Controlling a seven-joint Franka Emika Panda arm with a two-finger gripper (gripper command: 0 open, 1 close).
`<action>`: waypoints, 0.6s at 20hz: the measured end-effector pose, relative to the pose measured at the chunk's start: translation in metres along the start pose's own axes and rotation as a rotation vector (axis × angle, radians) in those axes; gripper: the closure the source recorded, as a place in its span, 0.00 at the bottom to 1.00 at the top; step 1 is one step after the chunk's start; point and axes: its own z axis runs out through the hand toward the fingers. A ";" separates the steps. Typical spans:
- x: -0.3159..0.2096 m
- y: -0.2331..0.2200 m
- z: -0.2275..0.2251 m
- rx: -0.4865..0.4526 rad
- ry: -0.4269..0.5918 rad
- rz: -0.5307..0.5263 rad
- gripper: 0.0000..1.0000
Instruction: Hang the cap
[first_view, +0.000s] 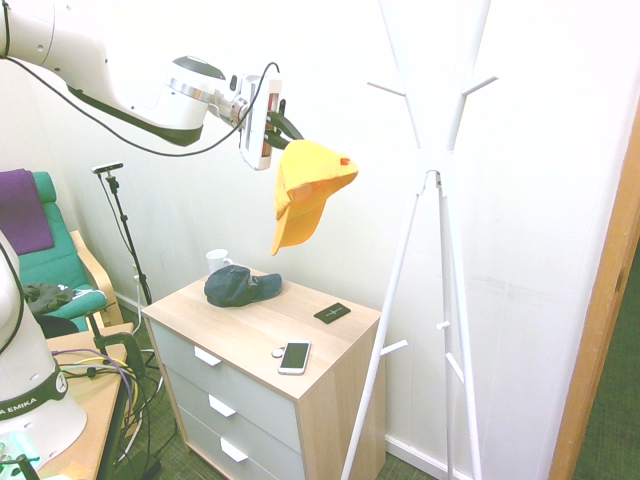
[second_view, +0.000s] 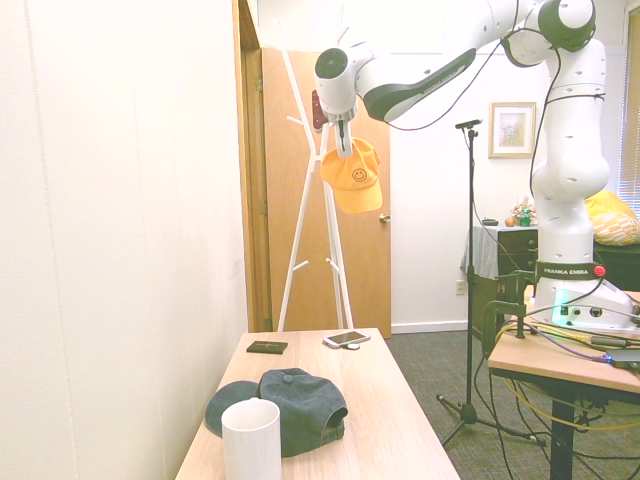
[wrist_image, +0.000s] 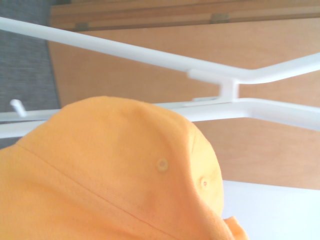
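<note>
Claw (first_view: 283, 130) clamped shut on yellow cap (first_view: 305, 190), held high beside coat stand (first_view: 432, 170); mug (second_view: 251, 440) at dresser (first_view: 300, 385) back corner.

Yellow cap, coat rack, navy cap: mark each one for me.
yellow cap (first_view: 310, 185): first exterior view, on the crown, hanging from the gripper.
coat rack (first_view: 432, 165): first exterior view, on the hub where the white poles cross.
navy cap (second_view: 300, 400): second exterior view, on the crown, lying on the dresser top.

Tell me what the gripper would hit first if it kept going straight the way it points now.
Probably the white coat rack. The gripper, shut on the yellow cap, points nearly level toward the rack's junction, which fills the wrist view ahead. Depth is unclear, so it might pass beside the poles.
</note>
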 end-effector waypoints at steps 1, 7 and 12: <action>0.003 0.004 -0.002 -0.013 0.016 -0.005 1.00; 0.039 0.044 -0.024 -0.050 0.093 -0.008 1.00; 0.074 0.077 -0.040 -0.063 0.136 0.014 1.00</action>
